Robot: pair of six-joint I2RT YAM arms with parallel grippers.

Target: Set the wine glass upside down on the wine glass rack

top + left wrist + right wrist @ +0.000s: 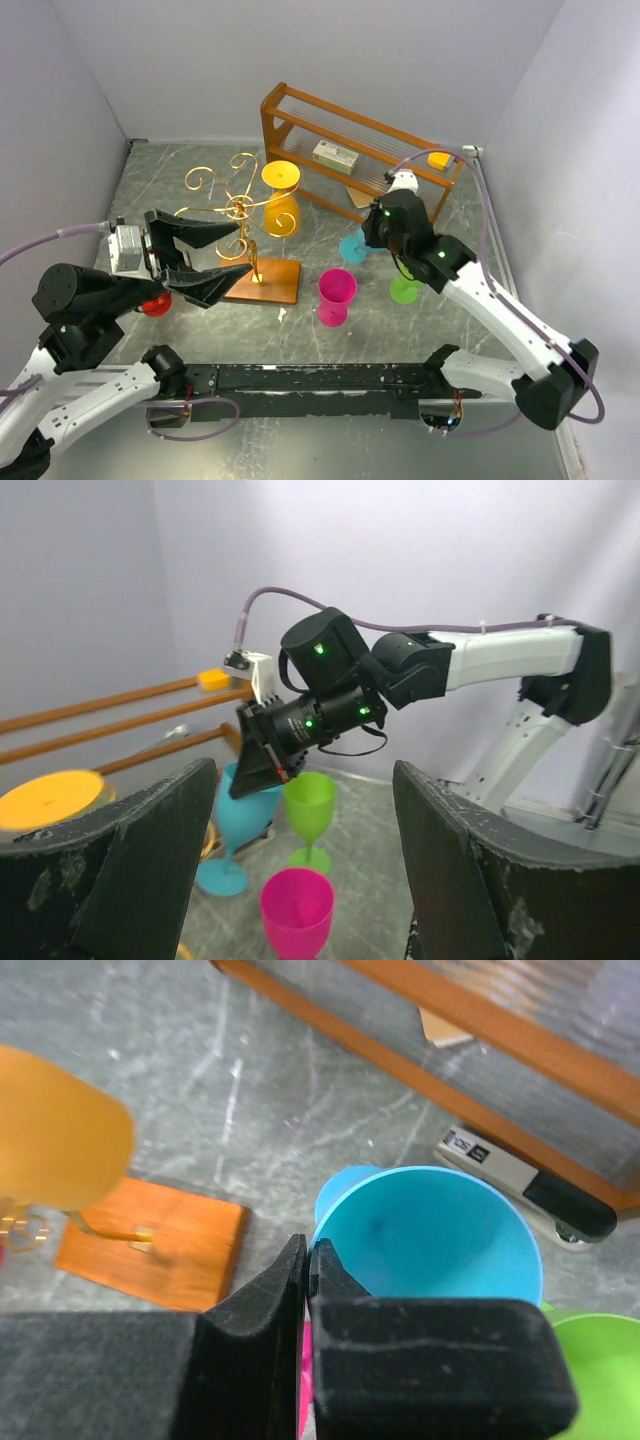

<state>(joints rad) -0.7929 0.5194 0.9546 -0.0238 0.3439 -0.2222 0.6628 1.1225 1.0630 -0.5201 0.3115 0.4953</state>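
Progress partial: yellow glass point(281, 205) hangs on rack point(270, 282), my right pincer point(307, 1252) narrow at blue glass point(430, 1230) rim, left pincer point(245, 248) wide.

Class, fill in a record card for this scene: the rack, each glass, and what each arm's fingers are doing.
rack: gold wine glass rack on a wooden base
on rack: yellow glass, upside down
upright on table: pink glass, green glass
left gripper: open, empty, beside the rack
right gripper: fingers closed on the blue glass rim
behind: wooden shelf
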